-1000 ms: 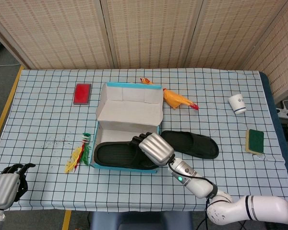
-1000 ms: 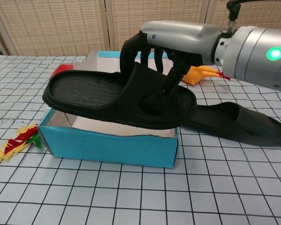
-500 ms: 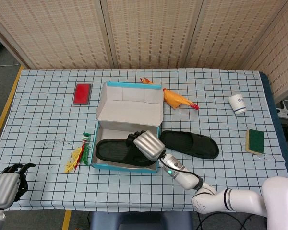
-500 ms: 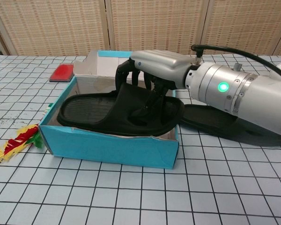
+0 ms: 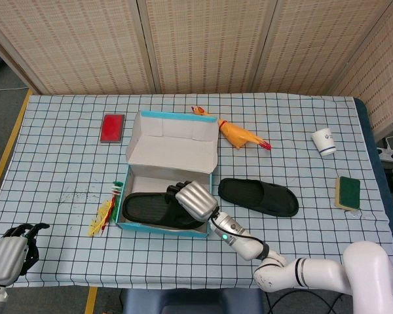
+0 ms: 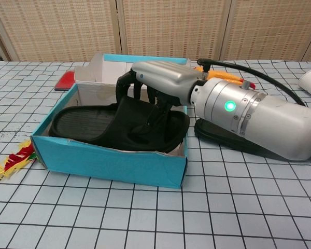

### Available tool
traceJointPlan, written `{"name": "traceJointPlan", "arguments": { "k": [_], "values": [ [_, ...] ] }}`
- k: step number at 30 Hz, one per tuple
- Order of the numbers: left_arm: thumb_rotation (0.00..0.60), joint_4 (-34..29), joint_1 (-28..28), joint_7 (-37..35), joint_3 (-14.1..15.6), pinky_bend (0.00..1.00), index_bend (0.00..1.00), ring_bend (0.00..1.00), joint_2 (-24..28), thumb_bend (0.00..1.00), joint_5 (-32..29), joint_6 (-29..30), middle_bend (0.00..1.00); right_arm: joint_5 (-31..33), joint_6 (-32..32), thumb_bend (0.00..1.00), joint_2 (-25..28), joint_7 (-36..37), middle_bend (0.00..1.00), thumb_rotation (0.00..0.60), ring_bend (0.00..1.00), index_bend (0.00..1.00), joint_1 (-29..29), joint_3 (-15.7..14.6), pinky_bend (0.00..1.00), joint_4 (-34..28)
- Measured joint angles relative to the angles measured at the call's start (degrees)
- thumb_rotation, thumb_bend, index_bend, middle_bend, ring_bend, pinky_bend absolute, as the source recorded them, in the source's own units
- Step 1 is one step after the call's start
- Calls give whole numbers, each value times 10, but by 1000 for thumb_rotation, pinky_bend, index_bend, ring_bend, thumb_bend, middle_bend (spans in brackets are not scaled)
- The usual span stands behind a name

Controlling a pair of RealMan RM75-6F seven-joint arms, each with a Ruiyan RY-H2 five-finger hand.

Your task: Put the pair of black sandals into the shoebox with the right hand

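One black sandal [image 5: 147, 209] [image 6: 93, 124] lies inside the teal shoebox [image 5: 158, 228] [image 6: 103, 163], its sole at rim height. My right hand [image 5: 194, 199] [image 6: 158, 83] grips this sandal by its strap, fingers curled through it, over the box's right end. The second black sandal [image 5: 259, 197] [image 6: 233, 144] lies flat on the table just right of the box, partly hidden behind my forearm in the chest view. My left hand [image 5: 10, 252] hovers above the table's near left corner, fingers curled, holding nothing.
The box's lid [image 5: 173, 144] stands open behind it. A rubber chicken [image 5: 239, 136] lies behind the box, a red pad [image 5: 112, 127] at the back left, feathers [image 5: 108, 208] left of the box. A white cup [image 5: 324, 141] and a green sponge [image 5: 348, 192] sit far right.
My right hand has carried the sandal from above the box's front rim down into the box. The box has slid a little to the left.
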Motion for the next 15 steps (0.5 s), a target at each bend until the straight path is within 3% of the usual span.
{"name": "traceJointPlan", "arguments": {
  "k": [8,15],
  "values": [
    [600,1,0,-3,0,320,285,253,1,426,1,0,228,-12,-3,116,-14,24,451,600,373,491,-4,-20,503,36],
    [600,1,-1,-3,0,320,285,252,0,427,2,0,228,-10,-4,116,-14,37,378,600,263,398,-12,-25,497,49]
  ]
}}
